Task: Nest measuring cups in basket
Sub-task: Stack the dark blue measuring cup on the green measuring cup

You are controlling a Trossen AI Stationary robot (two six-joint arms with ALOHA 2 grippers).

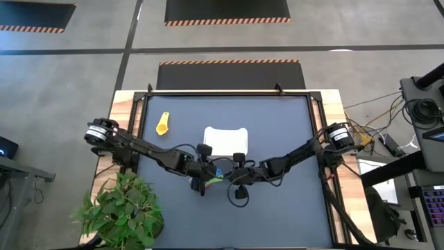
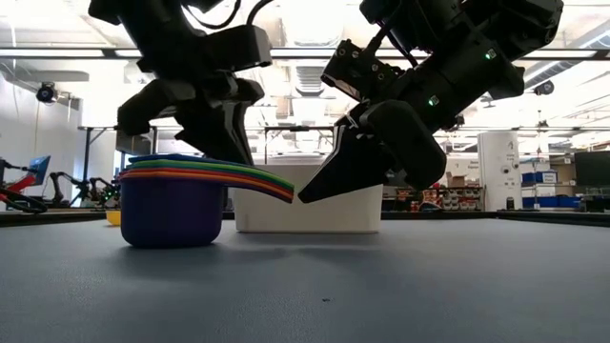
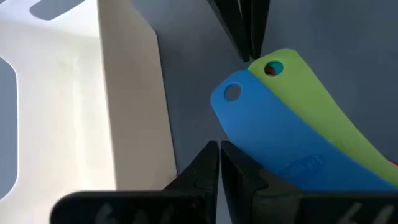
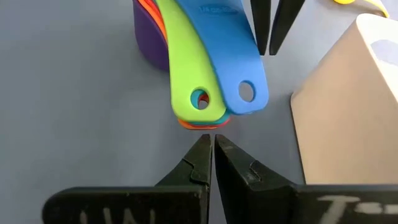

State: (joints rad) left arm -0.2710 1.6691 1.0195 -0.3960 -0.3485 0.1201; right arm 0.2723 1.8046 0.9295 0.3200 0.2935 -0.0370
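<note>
A nested stack of measuring cups stands on the table in front of the white basket, purple cup lowest. Its fanned handles, blue and green on top, red and orange below, point toward the table's right. A yellow cup lies alone toward the far left. My left gripper is shut and points down beside the blue handle, on the basket's side. My right gripper is shut, its tips at the handles' free ends. My left gripper's shut fingers stand against the side edge of the blue handle, coming from above; whether they touch it I cannot tell. My right gripper's shut tips slant down from the right to the handles' free ends; whether they touch I cannot tell.
The basket sits just beyond the stack toward the far edge, its wall close to my left fingers. A potted plant stands at the table's near left corner. Open tabletop lies to the near side and right.
</note>
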